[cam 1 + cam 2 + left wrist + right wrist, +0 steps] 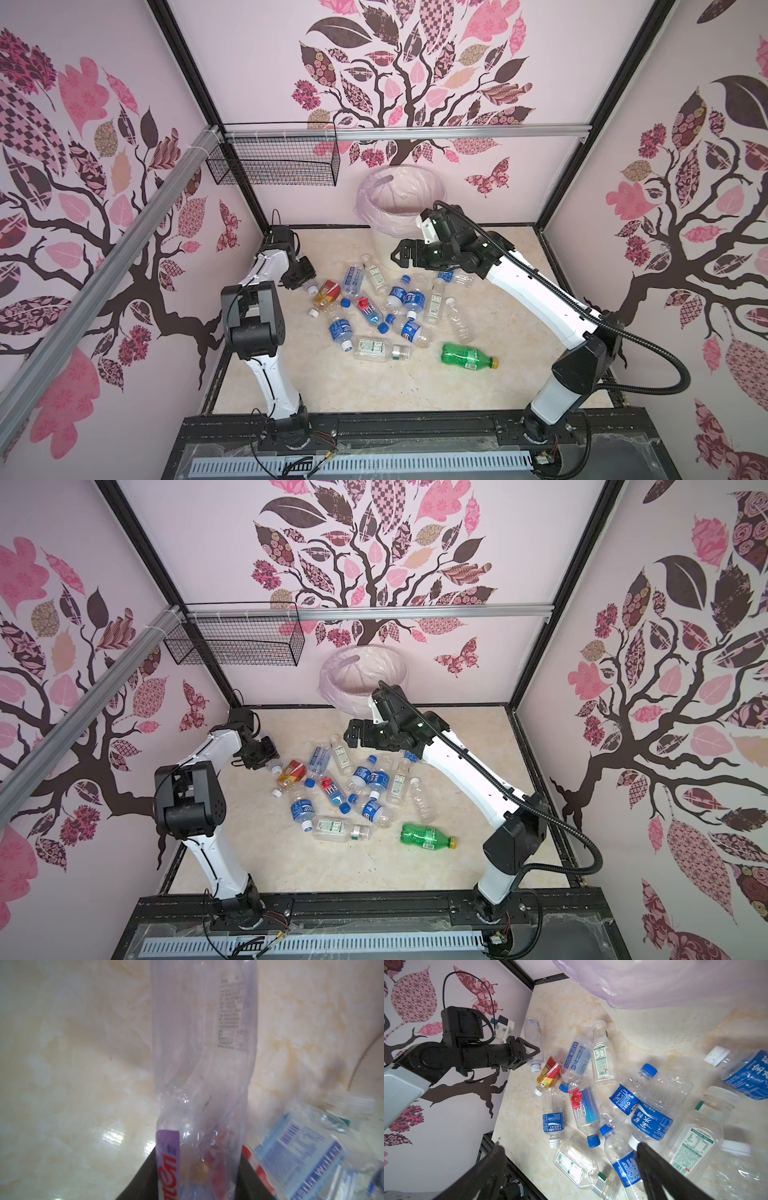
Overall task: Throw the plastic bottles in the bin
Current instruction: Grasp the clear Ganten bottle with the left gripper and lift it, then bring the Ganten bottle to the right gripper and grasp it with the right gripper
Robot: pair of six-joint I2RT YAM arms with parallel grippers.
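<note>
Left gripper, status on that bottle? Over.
Copy: left gripper shut on clear bottle, low by the floor. Also right gripper open, empty, beside bin. Uncollected pile of bottles between arms; right gripper may crowd the bin approach.

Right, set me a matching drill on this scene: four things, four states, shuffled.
1. green plastic bottle with yellow cap
2. black wire mesh basket
3. left hand
4. right hand

A. open, empty, near the round cream-white bin
B. lying apart from the pile
C. closed on a clear plastic bottle
D. hanging from the rail

Pairs: 1-B, 2-D, 3-C, 4-A
</note>
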